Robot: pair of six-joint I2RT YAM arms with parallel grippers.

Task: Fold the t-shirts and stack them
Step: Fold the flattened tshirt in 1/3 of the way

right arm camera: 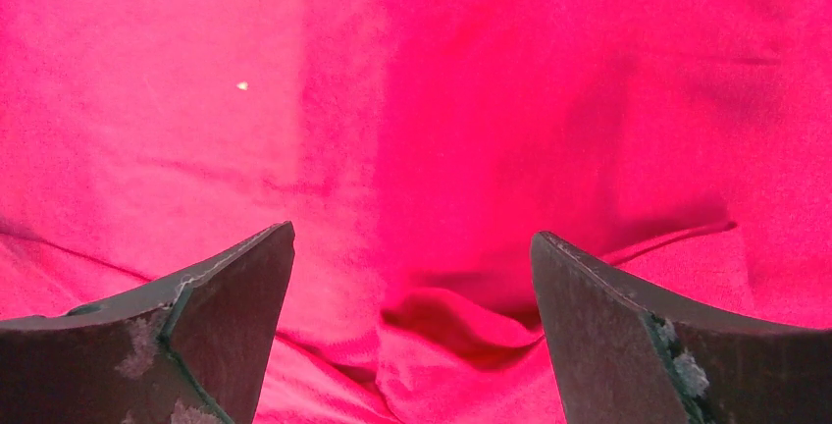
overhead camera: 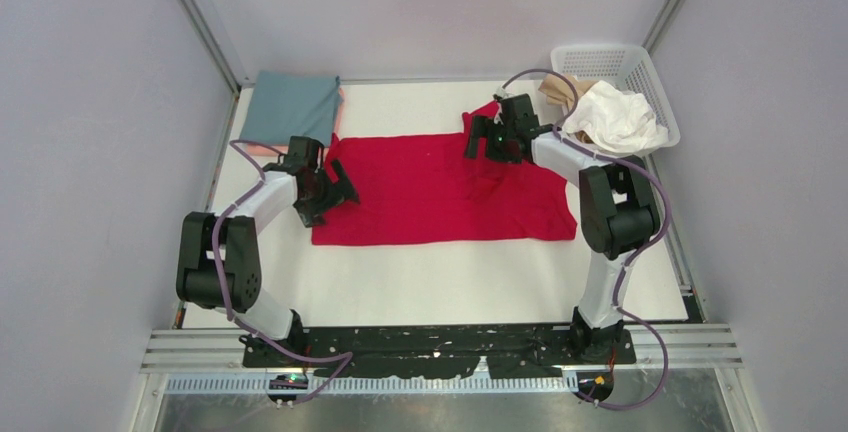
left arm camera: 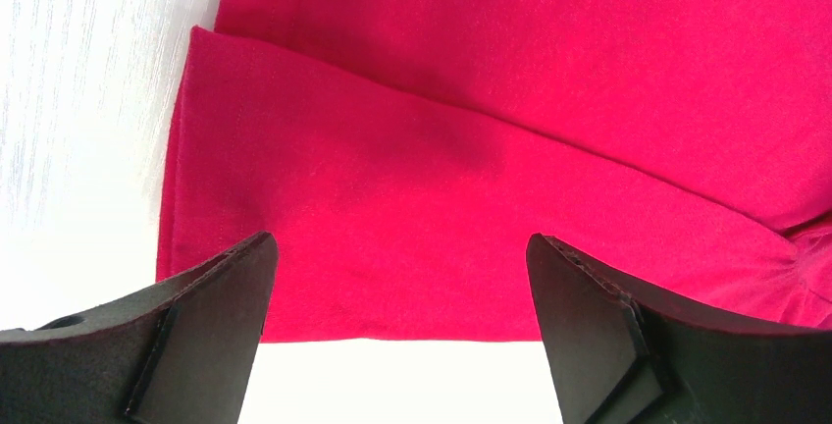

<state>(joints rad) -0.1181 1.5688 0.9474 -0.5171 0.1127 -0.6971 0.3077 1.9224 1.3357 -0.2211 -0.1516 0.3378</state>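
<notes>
A bright red t-shirt [overhead camera: 430, 192] lies spread on the white table, partly folded. My left gripper [overhead camera: 345, 192] is open at the shirt's left edge; in the left wrist view the folded red cloth [left arm camera: 442, 198] lies just beyond the gripper [left arm camera: 402, 247], its hem between the fingers. My right gripper [overhead camera: 478, 142] is open above the shirt's far right corner; the right wrist view shows a wrinkled red fold [right arm camera: 461, 326] between the fingers of the gripper [right arm camera: 412, 247]. A folded grey-teal shirt [overhead camera: 292, 104] lies on a salmon pink one [overhead camera: 262, 149] at the far left. White [overhead camera: 618, 117] and beige [overhead camera: 560, 92] shirts hang from the basket.
A white plastic lattice basket [overhead camera: 600, 60] stands at the far right corner. Metal frame posts and grey walls close in the table [overhead camera: 440, 277] on the left, back and right. The arm bases sit on a black plate at the near edge.
</notes>
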